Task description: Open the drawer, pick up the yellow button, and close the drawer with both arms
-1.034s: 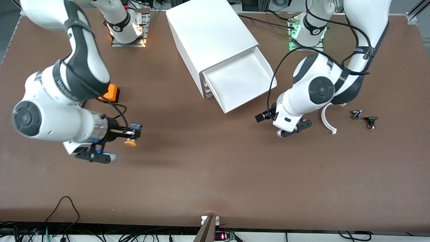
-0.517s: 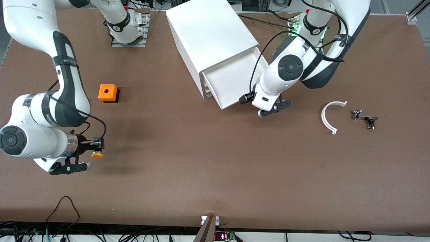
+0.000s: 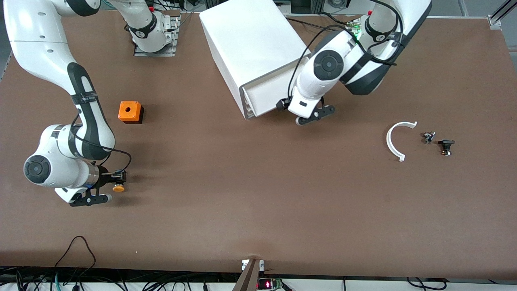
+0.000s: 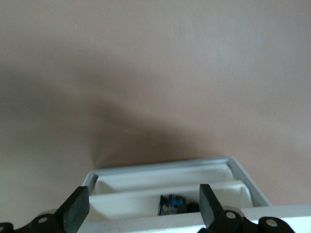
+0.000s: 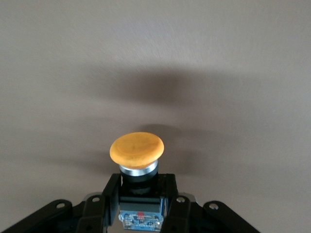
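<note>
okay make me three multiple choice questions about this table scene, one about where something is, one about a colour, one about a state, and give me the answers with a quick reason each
1. Where is the button?
A. In the drawer
B. In the right end effector, over the table toward the right arm's end
C. On the orange cube

2. What colour is the button's cap?
A. Orange-yellow
B. Green
C. White

3. What state is the drawer in?
A. Pulled fully out
C. Removed from the cabinet
B. Nearly closed, with the left end effector at its front

Answers: 1 B, the right wrist view shows the fingers clamping its black body. 2 A, the cap is orange-yellow in both views. 3 B, only a short stretch sticks out of the cabinet.
</note>
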`<state>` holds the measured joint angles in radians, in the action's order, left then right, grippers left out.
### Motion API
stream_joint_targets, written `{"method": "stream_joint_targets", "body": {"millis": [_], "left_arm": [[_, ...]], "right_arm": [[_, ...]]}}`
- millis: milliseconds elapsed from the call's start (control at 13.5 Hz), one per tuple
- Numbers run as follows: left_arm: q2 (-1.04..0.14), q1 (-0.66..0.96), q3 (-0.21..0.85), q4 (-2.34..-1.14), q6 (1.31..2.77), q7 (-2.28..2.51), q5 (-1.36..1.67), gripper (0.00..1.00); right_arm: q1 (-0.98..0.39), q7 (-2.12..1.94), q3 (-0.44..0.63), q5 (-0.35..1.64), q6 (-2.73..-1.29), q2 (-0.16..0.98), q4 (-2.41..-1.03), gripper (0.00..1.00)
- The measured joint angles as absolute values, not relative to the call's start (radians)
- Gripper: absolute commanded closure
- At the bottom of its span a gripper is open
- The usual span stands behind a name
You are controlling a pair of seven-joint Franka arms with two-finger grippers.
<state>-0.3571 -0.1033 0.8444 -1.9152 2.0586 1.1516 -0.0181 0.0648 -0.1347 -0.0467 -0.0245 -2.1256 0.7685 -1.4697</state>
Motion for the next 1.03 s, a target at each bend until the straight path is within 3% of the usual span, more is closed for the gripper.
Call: {"method": "stream_joint_targets", "body": {"millis": [74, 148, 222, 295, 369, 739, 1034], "left_arm": [[-0.356, -0.103, 0.862, -1.924, 2.059, 1.161, -0.018, 0.00], [-0.355, -0.105, 0.875, -1.929, 2.059, 1.164, -0.018, 0.00], [-0.354, -0.108, 0.889, -1.934, 2.058, 1.164, -0.019, 0.00], [-0.353, -0.109, 0.904, -1.940, 2.057, 1.165, -0.019, 0.00], [-0.351, -0.109, 0.918, -1.947, 2.057, 1.166, -0.019, 0.00], [-0.347, -0.109, 0.952, -1.964, 2.057, 1.167, -0.020, 0.00], [-0.347, -0.103, 0.960, -1.967, 2.054, 1.166, -0.020, 0.00]], "right_arm": [[0.071, -0.134, -0.047, -0.024, -2.133, 0.774, -1.478, 0.82], [0.076, -0.130, -0.047, -0.023, -2.135, 0.778, -1.480, 0.72], [0.079, -0.118, -0.047, -0.021, -2.135, 0.780, -1.481, 0.47], [0.080, -0.109, -0.047, -0.020, -2.135, 0.780, -1.481, 0.11], [0.081, -0.103, -0.047, -0.020, -2.135, 0.780, -1.481, 0.01], [0.082, -0.098, -0.050, -0.020, -2.142, 0.755, -1.470, 0.01], [0.076, -0.092, -0.064, -0.020, -2.024, 0.600, -1.457, 0.01]]}}
